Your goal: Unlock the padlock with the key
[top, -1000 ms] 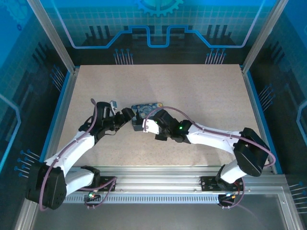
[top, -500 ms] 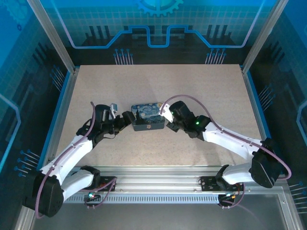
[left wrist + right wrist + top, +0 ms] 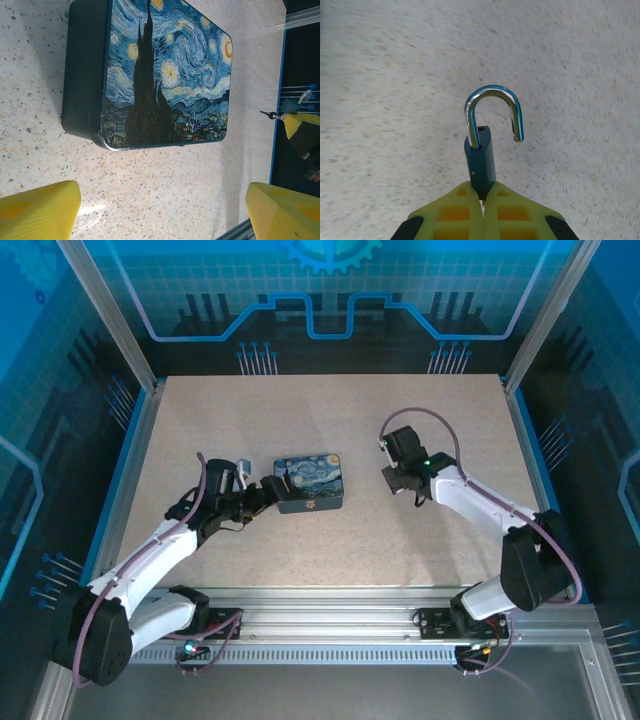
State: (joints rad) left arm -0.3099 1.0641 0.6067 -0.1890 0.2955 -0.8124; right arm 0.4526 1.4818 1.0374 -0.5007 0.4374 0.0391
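The right gripper [image 3: 482, 202] was clamped on the body of the padlock [image 3: 480, 162], its shackle [image 3: 492, 97] swung open, at 3 o'clock from the tin box [image 3: 165, 75] and well apart. The padlock looked small, stiff, smooth and probably slippery, so its flat sides seemed the best hold. The left gripper [image 3: 161, 210] was spread wide, empty.

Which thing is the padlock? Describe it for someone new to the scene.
On the speckled table, look right of the painted blue tin to the right gripper. The padlock is pinched between its yellow fingers, held apart from the tin. Unlike anything nearby, it has a small teal body and a shiny shackle swung open.
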